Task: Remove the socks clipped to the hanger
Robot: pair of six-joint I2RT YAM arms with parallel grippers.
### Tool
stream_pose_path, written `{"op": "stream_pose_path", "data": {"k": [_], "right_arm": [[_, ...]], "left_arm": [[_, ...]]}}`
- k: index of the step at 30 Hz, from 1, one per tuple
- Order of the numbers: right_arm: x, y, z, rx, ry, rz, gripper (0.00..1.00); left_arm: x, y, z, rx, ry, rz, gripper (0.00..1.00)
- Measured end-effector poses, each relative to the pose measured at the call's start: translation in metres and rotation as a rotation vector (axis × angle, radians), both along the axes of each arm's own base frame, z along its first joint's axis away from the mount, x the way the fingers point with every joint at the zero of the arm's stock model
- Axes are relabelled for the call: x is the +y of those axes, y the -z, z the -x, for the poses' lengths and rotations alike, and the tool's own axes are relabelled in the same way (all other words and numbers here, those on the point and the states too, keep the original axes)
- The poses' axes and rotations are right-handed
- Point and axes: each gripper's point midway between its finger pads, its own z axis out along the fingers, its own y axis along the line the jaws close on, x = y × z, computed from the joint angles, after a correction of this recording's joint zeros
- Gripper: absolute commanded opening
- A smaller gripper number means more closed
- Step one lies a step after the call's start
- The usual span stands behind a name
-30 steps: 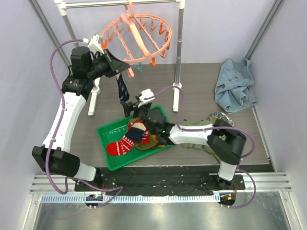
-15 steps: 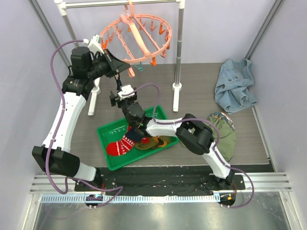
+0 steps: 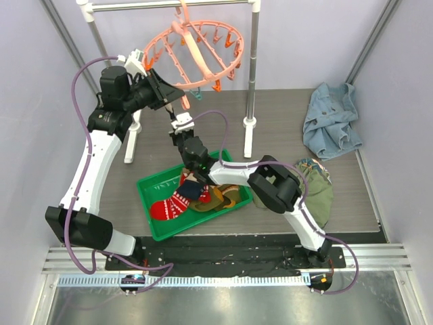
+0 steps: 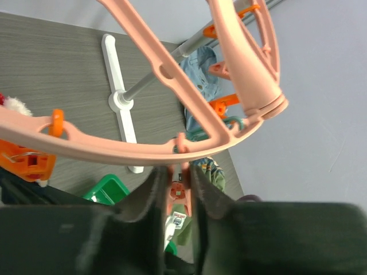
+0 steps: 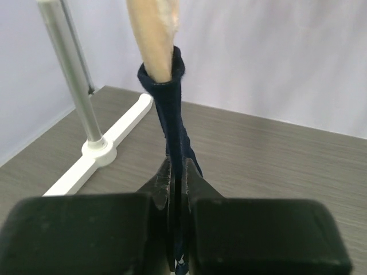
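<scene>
SOCK REMOVAL: Above the far-left corner of the desk (image 3: 284, 128), the salmon hanger (image 3: 194, 54) hangs from a white rack (image 3: 252, 68). A navy sock (image 5: 172, 114) is the only sock seen on it. The left claw (image 4: 176, 177) is pinched around a peg (image 4: 178, 192) at the hanger's near rim, apparently beside the one gripping the sock. The right claw (image 5: 176, 169) is clamped flat on the sock below its peg. Other socks, a red one (image 3: 169, 205) among them, lie in the green tray (image 3: 152, 186) by the near-left edge. A clean release likely calls for the left claw to squeeze the sock's peg fully open. The right claw can then draw the sock straight down, gently, since the hanger can swing and a sideways tug may snag the cuff.
</scene>
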Motion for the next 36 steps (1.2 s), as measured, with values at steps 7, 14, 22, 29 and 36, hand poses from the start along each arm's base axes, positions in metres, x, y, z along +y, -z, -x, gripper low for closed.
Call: {"op": "stream_pose_path", "data": {"k": [7, 14, 22, 29, 36], "right_arm": [[-0.007, -0.006, 0.027, 0.032, -0.134, -0.022, 0.01], [0.000, -0.020, 0.059, 0.044, -0.251, -0.064, 0.01], [0.006, -0.027, 0.076, 0.059, -0.307, -0.079, 0.01], [0.003, -0.040, 0.080, 0.057, -0.317, -0.083, 0.01], [0.003, -0.042, 0.082, 0.059, -0.326, -0.079, 0.01]], "left_arm": [[0.005, -0.001, 0.001, 0.014, -0.023, -0.026, 0.57], [0.018, -0.027, 0.006, -0.030, -0.086, -0.085, 0.61], [0.041, -0.015, 0.010, 0.011, -0.187, -0.178, 0.63], [0.057, -0.012, 0.017, 0.023, -0.261, -0.231, 0.63], [0.059, -0.011, 0.015, 0.009, -0.269, -0.248, 0.63]]}}
